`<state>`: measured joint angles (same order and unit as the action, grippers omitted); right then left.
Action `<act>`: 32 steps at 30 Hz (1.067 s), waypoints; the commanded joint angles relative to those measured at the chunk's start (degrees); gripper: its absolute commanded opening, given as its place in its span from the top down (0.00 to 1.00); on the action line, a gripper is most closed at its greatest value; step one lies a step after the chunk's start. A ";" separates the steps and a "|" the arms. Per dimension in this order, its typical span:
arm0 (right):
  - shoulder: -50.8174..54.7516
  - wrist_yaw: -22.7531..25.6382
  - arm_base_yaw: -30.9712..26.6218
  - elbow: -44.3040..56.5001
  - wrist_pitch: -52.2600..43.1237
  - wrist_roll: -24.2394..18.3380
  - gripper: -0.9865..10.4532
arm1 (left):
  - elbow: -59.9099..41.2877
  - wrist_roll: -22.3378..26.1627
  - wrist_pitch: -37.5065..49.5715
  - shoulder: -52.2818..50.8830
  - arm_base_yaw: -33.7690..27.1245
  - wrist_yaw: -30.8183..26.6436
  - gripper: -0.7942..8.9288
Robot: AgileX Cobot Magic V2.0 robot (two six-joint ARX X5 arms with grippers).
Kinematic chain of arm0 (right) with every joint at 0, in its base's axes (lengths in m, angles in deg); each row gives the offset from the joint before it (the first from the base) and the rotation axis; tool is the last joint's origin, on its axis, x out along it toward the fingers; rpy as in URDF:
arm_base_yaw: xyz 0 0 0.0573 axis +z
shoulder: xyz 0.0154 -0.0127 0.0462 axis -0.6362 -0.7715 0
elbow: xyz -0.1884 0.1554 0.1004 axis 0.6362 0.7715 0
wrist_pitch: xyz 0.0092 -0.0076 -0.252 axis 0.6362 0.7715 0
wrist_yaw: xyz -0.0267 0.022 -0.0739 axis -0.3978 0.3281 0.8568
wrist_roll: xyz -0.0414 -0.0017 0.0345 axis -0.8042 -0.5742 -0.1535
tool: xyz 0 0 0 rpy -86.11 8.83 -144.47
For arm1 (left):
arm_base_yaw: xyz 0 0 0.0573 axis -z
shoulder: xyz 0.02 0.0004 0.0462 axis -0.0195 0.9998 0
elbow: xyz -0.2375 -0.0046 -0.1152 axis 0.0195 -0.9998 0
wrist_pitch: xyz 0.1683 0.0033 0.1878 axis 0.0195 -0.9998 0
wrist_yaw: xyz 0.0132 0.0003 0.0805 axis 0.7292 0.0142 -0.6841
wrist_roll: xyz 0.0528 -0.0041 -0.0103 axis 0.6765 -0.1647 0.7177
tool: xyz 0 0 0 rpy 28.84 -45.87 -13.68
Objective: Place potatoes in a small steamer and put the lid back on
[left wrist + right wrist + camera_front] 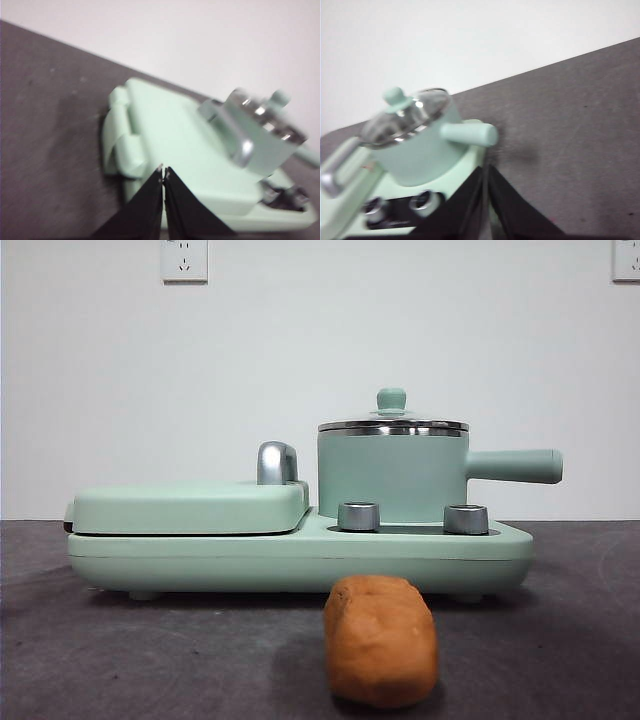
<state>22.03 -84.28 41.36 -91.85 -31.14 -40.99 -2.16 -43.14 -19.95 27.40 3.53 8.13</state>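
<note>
The potato (381,640), an oblong orange-brown lump, lies on the dark table in front of the appliance. The small steamer (392,478), a mint-green pot with a side handle (513,465), stands on the right of the appliance base. The glass lid (392,421) with its mint knob sits on the pot. In the right wrist view the steamer (417,155) and lid (405,119) show ahead of my right gripper (485,170), which is shut and empty. My left gripper (163,171) is shut and empty short of the grill plate end. Neither gripper shows in the front view.
The mint-green appliance base (300,558) carries a flat hinged grill plate (190,506) on the left with a steel handle (277,462), and two steel dials (359,516) in front of the pot. Dark table lies to both sides. A white wall stands behind.
</note>
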 commanded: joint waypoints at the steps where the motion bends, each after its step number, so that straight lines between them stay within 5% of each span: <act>1: -1.07 -1.90 0.28 -5.70 4.50 2.05 0.90 | 3.80 -1.84 -0.04 1.86 0.70 1.31 0.91; 7: -6.25 -7.50 0.28 -17.05 14.27 1.36 0.90 | 13.20 -1.64 -5.55 8.37 1.73 6.56 0.91; 16: -16.48 -18.49 0.28 -29.70 25.03 -5.51 0.90 | 26.36 0.33 -6.78 19.17 1.90 18.88 0.91; 25: -25.70 -23.23 0.28 -37.68 31.58 -13.57 0.90 | 34.97 0.24 -8.66 28.94 2.01 29.33 0.91; 32: -27.69 -24.61 0.28 -38.73 31.74 -13.66 0.90 | 39.69 0.37 -11.76 36.30 3.34 33.16 0.88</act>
<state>-5.32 -108.67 41.45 -129.51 0.84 -53.73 35.85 -43.55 -32.19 62.83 6.61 40.80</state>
